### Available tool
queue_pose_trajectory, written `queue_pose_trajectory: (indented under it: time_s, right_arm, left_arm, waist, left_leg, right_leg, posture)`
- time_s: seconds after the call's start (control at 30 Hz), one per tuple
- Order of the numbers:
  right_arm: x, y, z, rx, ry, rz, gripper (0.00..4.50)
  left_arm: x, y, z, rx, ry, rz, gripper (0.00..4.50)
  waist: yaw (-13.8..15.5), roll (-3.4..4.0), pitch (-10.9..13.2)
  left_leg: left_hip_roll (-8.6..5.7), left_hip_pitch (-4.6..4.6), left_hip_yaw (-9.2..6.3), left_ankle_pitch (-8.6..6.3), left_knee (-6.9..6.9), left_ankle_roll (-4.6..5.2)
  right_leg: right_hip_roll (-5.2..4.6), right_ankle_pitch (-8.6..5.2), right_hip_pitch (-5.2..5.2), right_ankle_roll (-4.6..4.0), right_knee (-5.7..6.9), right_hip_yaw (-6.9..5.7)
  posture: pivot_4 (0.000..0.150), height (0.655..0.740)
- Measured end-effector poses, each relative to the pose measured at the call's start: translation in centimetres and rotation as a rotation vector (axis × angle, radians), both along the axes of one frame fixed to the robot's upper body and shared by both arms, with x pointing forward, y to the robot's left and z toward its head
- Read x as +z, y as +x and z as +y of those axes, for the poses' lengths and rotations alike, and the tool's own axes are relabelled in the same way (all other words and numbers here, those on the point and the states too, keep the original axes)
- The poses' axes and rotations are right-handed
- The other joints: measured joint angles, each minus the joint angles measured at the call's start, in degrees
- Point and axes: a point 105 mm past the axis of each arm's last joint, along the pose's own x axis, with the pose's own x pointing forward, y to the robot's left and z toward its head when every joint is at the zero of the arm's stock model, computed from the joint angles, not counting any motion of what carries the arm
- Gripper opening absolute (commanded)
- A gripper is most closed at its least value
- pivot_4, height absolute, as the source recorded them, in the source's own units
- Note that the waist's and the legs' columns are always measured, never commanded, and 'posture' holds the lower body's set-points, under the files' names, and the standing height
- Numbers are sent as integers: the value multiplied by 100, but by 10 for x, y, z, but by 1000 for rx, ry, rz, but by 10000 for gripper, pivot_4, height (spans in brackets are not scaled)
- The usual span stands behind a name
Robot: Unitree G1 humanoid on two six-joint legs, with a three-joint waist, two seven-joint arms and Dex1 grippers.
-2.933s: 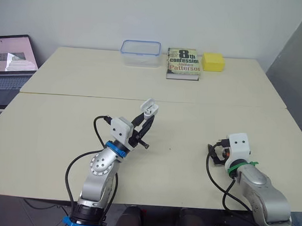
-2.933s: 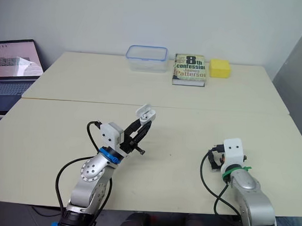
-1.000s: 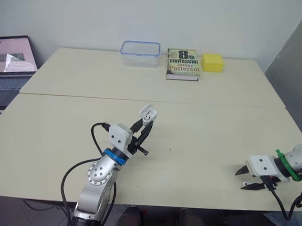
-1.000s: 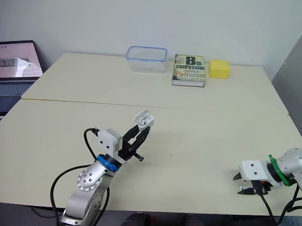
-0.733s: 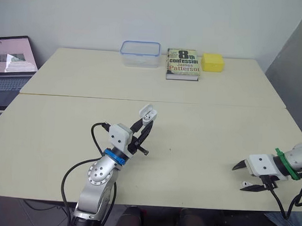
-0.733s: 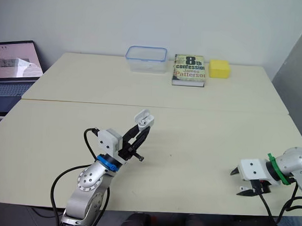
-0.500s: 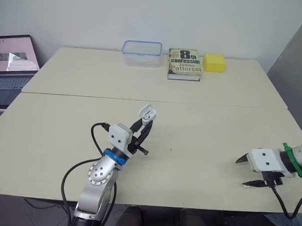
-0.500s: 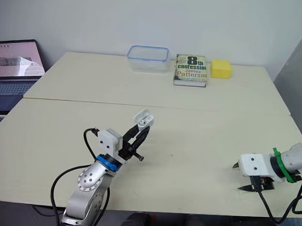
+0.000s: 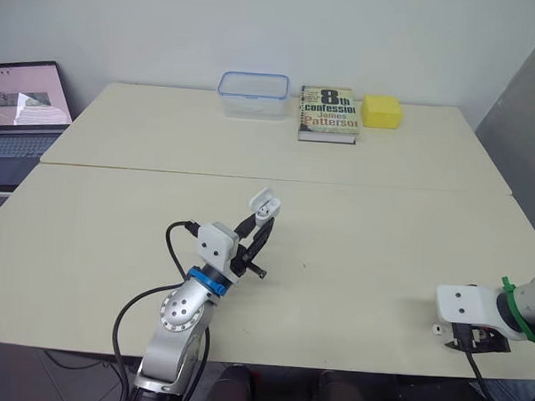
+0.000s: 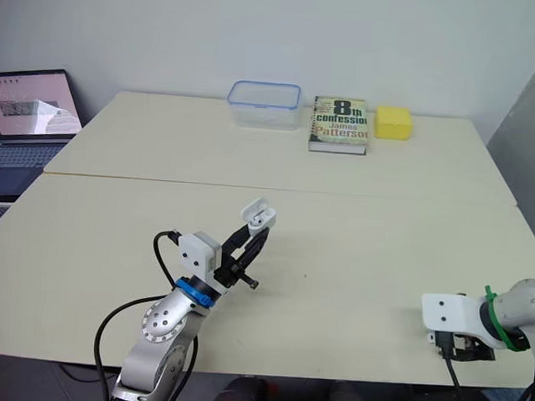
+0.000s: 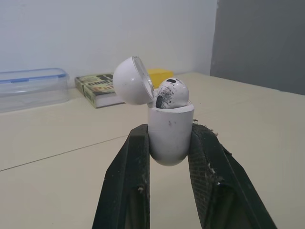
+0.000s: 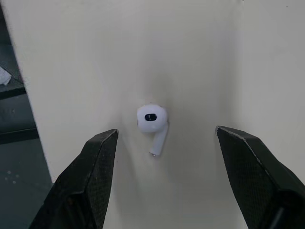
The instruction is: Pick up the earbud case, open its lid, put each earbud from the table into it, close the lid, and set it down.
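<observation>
Presently, the cream matte table (image 9: pixel 382 223) carries a clear plastic box (image 9: pixel 252 94), a paperback book (image 9: pixel 328 113) and a yellow block (image 9: pixel 381 109) along its far edge.

Left gripper (image 9: pixel 260 222): raised over the table's middle, its two black fingers clamped on the lower body of the earbud case (image 11: pixel 170 133), one finger on each side. The case is glossy white, rounded and upright. Its domed lid (image 11: pixel 131 81) is hinged back, and one white earbud (image 11: pixel 171 93) sits in the opening.

Right gripper (image 12: pixel 167 133): at the near edge by the right corner, fingers spread wide and pointing down at the table.

Second earbud (image 12: pixel 152 119): lies flat on the table between the two fingertips, touching neither. It is white and smooth, with a bulb head and a short stem.
</observation>
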Motion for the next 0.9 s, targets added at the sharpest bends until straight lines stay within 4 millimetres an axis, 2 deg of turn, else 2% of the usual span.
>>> queue_pose_trajectory:
  time_s: [0.37,0.53,0.57,0.67,0.9]
  right_arm:
    - [-3,2,1,-11,5,-9,34206]
    - [-7,-1,3,-6,15,11,18897]
    - [-8,-1,4,-7,20,13,14456]
    - [-9,-1,5,-8,28,15,4800]
    - [-8,1,7,-6,30,11,3965]
  left_arm:
    - [-3,0,0,3,4,18,7393]
    - [-3,0,0,3,4,18,7393]
    - [-3,0,0,2,5,18,7393]
    - [-3,0,0,2,5,17,7393]
    - [-3,1,1,4,5,16,7393]
  waist:
    - [-3,-3,-1]
    - [-22,-32,-17]
    - [-33,-40,-21]
    - [-56,-47,-25]
    - [-63,-48,-26]
  left_leg:
    - [2,4,0,0,0,0]
    - [7,12,0,0,0,0]
    - [7,15,1,0,1,0]
    - [8,21,1,0,1,0]
    - [10,22,3,0,1,0]
  right_leg:
    - [1,0,3,0,0,-1]
    - [4,0,10,0,0,0]
    - [4,1,13,-2,0,1]
    - [4,6,16,0,-1,6]
    - [6,8,16,1,-1,5]
  posture:
    - [1500,7387]
    - [1500,7387]
    - [1500,7387]
    - [1500,7387]
    - [1500,7387]
